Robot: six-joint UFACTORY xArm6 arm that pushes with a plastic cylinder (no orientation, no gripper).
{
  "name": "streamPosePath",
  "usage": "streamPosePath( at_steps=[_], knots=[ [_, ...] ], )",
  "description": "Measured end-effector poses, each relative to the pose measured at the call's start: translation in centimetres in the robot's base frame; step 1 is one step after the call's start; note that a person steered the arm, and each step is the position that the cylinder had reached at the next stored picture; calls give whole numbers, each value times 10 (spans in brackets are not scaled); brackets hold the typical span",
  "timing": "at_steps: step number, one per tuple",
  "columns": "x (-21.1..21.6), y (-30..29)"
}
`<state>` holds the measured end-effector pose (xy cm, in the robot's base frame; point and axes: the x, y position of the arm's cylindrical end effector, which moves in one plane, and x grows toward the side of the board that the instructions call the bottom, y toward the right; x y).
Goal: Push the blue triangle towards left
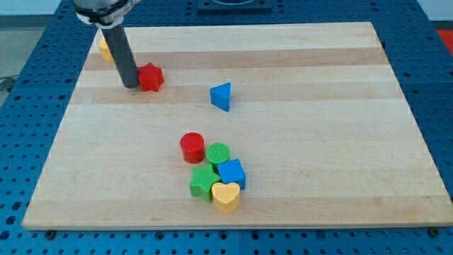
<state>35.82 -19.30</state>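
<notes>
The blue triangle (221, 96) lies on the wooden board (318, 106), a little above the middle. My tip (132, 86) rests on the board at the upper left, touching the left side of a red star block (150, 77). The tip is well to the left of the blue triangle, with the red star between them.
A yellow block (105, 49) is partly hidden behind the rod at the upper left. Below the middle sits a cluster: red cylinder (192, 147), green cylinder (218, 154), blue cube (231, 173), green block (204, 184), yellow heart (226, 197).
</notes>
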Motion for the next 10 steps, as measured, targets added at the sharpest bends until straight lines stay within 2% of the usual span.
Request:
streamPosePath(
  at_steps=[1,3,4,6,9,10],
  knots=[
    [3,0],
    [74,-8],
    [91,13],
    [72,97],
    [8,146],
    [6,182]
  ],
)
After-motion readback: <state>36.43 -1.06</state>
